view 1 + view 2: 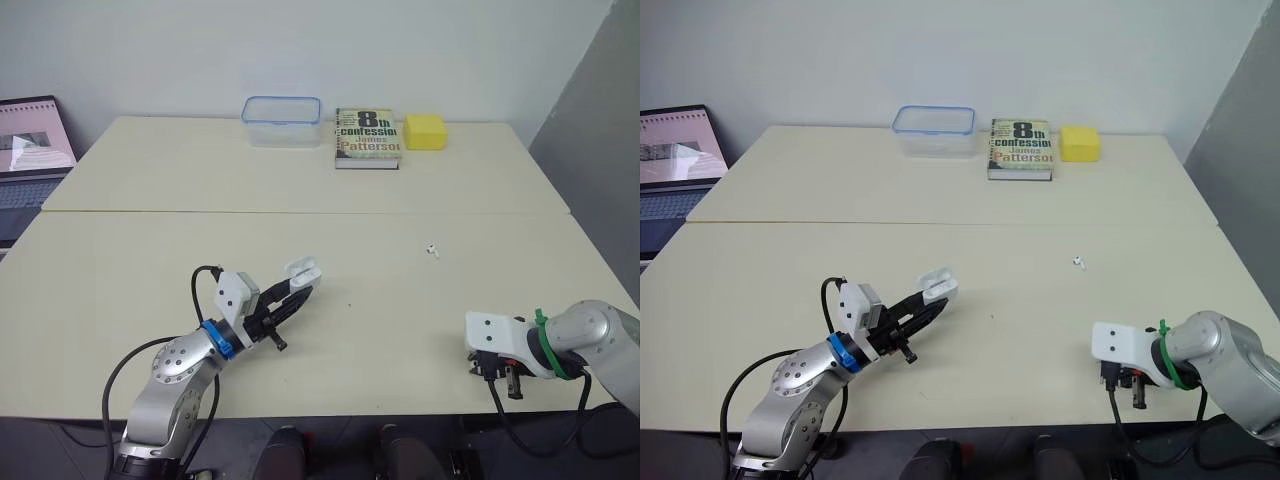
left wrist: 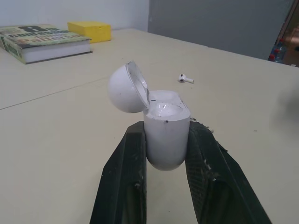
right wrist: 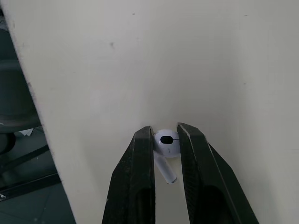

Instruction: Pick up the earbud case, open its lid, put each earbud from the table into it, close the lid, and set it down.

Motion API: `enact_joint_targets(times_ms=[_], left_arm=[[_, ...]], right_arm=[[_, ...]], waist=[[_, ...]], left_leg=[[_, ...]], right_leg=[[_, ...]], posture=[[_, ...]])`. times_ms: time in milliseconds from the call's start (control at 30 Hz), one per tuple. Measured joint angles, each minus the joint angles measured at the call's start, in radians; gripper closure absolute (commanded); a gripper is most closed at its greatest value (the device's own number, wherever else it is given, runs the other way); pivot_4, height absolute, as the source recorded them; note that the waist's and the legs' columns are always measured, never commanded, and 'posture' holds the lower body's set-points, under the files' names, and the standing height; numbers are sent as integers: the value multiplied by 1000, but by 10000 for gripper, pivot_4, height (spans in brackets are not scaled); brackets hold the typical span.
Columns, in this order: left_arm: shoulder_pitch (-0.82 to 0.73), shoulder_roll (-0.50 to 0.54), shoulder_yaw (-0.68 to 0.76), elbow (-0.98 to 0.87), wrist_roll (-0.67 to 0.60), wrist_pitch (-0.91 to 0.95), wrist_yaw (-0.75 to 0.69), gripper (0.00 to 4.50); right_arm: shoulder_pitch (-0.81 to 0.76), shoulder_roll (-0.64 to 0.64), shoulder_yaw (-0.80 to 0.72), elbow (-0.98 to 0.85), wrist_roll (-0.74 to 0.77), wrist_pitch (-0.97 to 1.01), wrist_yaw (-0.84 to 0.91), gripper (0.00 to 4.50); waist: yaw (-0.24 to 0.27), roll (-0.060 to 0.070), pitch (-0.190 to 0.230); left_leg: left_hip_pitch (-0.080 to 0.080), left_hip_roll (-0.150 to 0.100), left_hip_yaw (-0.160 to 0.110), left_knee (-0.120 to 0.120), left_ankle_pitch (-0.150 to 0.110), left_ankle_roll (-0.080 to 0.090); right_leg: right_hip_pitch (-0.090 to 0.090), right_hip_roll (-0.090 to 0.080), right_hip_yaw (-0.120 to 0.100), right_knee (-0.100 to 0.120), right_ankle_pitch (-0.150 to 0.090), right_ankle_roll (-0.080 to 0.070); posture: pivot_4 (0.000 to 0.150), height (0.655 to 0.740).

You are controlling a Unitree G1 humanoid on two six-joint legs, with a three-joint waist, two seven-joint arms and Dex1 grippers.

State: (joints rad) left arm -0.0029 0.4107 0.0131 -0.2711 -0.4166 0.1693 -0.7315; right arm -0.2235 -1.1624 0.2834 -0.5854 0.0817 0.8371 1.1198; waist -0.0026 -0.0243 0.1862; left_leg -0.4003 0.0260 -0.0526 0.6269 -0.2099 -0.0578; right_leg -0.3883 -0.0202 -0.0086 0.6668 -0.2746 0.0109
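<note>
Right gripper (image 3: 166, 133), at the front edge of the table (image 1: 300, 180) and well to the right of the earbud case (image 2: 167, 144), is closed narrow on one earbud (image 3: 167, 142). The fingers pinch its round head and the stem trails back between them.

Left gripper (image 2: 167, 128) clamps the lower body of the case, with the lid (image 2: 122, 88) swung open to one side. Whether a well is already filled cannot be told. A second earbud (image 1: 432, 249) lies on the table beyond and to the right of the case, well apart from it.

Step in hand, as judged: insert the gripped earbud.

1. Lift the earbud clear of the table before moving toward the case.
2. Hold the case steady with its opening facing up.
3. Approach from the side of the case away from the lid, so the fingers do not strike it.
4. Align the stem with a well and enter stem first.
5. Release only once the head is seated.

Caution: the grip is on a rounded head, so the earbud may rotate or slip.
</note>
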Motion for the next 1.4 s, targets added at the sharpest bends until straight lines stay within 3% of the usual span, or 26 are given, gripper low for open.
enact_joint_targets(times_ms=[200, 433, 500, 700, 900, 1400], left_arm=[[-35, -9, -1, 1, -5, 0, 0, 37504], [-83, -45, -7, 10, -5, -4, 1, 37504], [-99, -62, -10, 11, -3, -12, 1, 37504], [-135, -105, -31, 12, 9, -47, 18, 37504], [-145, -127, -45, 17, 29, -74, 38, 37504], [-165, -146, -48, 36, 37, -90, 47, 37504]], right_arm=[[-163, 143, -139, -6, 180, 97, 4, 41313], [-343, 570, -337, 26, 396, 219, -210, 41313], [-347, 719, -357, 29, 445, 193, -295, 41313], [-341, 996, -364, 31, 511, 130, -494, 41313], [-278, 1095, -267, 59, 490, 26, -594, 41313], [-186, 1087, -138, 148, 390, -199, -635, 41313]], waist=[[0, 0, 0], [0, 0, 1], [0, 0, 1], [0, 1, 1], [-1, 2, 1], [-2, 2, 1]], left_leg=[[-1, -1, 0, -1, -1, 0], [-1, 0, -1, -1, -1, 0], [-1, 0, -1, -2, -1, 0], [-1, 1, -1, -2, -1, 0], [-1, 1, -1, -1, -1, 0], [-1, 2, -1, -2, -1, 0]], right_leg=[[0, 2, -1, -2, 3, 4], [0, 6, 0, -2, 4, 4], [-1, 6, 0, -2, 4, 4], [-1, 7, 0, -1, 4, 3], [-1, 7, 1, -1, 4, 3], [-1, 9, 1, -1, 5, 2]], posture=[[1500, 7400], [1500, 7400], [1500, 7400], [1500, 7400], [1500, 7400], [1500, 7400]])
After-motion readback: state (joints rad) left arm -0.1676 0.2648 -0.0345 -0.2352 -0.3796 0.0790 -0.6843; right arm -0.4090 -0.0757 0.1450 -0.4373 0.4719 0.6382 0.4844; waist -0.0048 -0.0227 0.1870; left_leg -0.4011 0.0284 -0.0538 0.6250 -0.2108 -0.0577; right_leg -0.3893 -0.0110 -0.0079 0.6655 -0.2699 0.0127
